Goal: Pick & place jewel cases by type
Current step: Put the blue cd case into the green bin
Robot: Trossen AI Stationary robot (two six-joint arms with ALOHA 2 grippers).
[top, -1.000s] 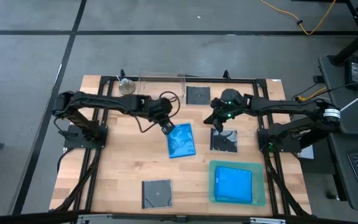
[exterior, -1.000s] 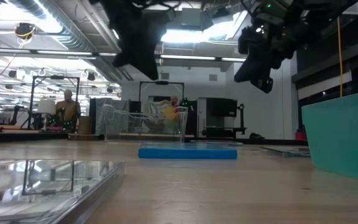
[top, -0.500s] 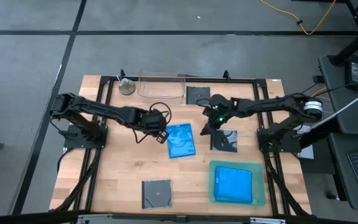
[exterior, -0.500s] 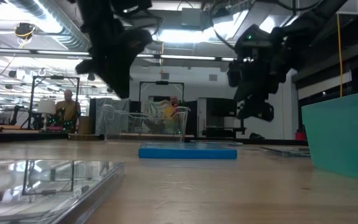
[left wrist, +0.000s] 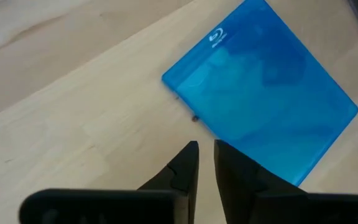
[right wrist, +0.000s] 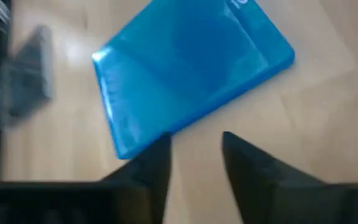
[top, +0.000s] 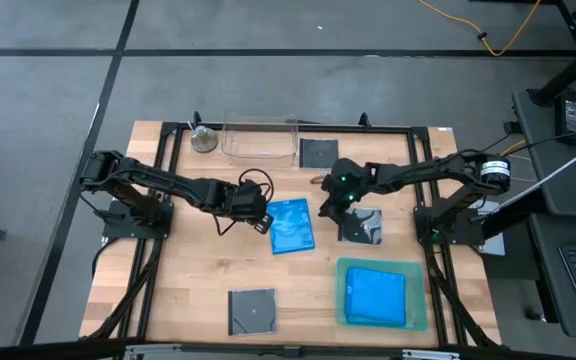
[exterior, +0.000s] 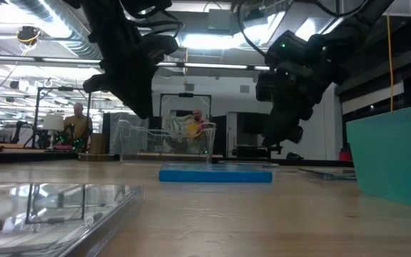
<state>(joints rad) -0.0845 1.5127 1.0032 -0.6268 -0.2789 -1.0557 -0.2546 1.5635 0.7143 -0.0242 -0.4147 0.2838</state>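
A bright blue jewel case (top: 291, 225) lies flat on the wooden table's middle, also seen in the low view (exterior: 215, 175). My left gripper (top: 262, 224) hovers just off its left edge, fingers a narrow gap apart (left wrist: 205, 152), with the case (left wrist: 260, 87) ahead of them. My right gripper (top: 325, 208) hovers off the case's right far corner, open (right wrist: 194, 146), over bare wood. Both stand clear above the table in the low view. Dark square cases (top: 361, 226) lie at the far middle (top: 319, 153), by the right gripper and near the front edge (top: 252, 310).
A green translucent tray (top: 420, 300) at the near right holds blue cases (top: 376, 296). A clear tub (top: 259, 140) and a small round object (top: 204, 141) stand at the far edge. Bare wood lies at the near left.
My left gripper has come down and drawn back toward the table's left and near side, off the blue case's far left corner, rolling as it went. My right gripper has sunk and moved left toward the blue case's right edge. The case has stayed put.
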